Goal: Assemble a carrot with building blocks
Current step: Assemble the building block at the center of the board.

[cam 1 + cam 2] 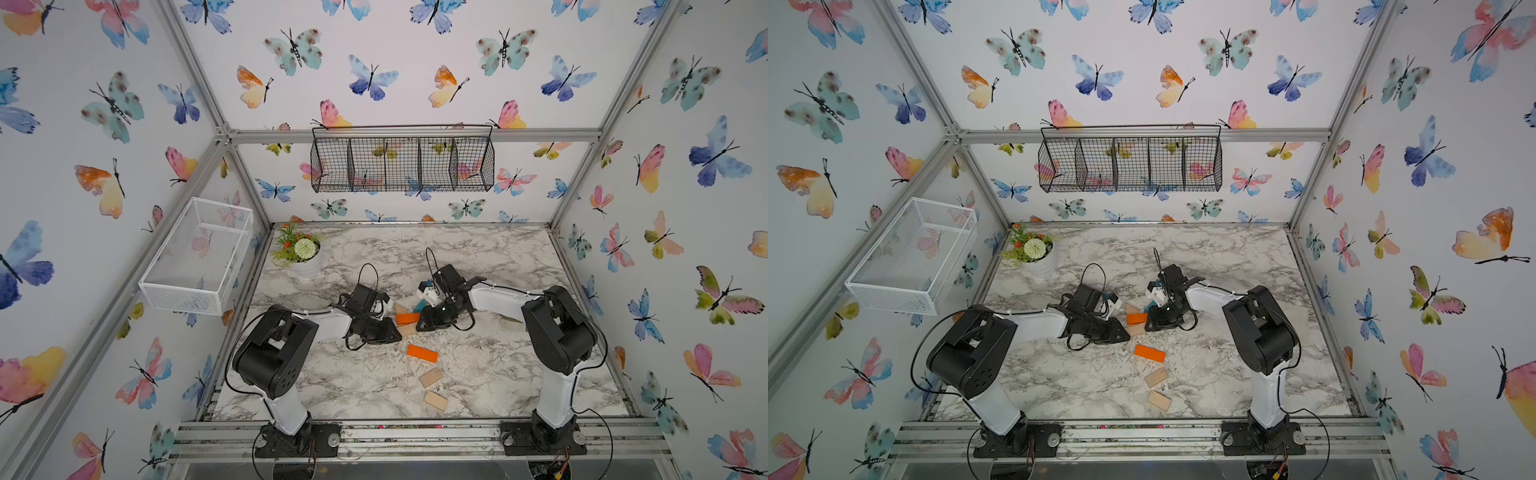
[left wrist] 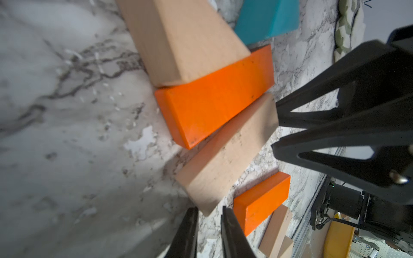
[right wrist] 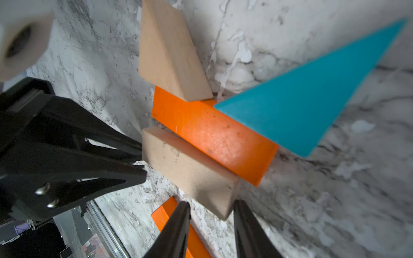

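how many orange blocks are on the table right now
2. One orange bar sits in the started row, between the wooden triangle and a tan block. The other orange bar lies alone, nearer the table's front edge. No others show in any view.

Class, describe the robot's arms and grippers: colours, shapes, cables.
Both the left arm and right arm have white links, bulky black joints and looping black cables. The left gripper and right gripper are black and tapering, with triangular cut-outs.
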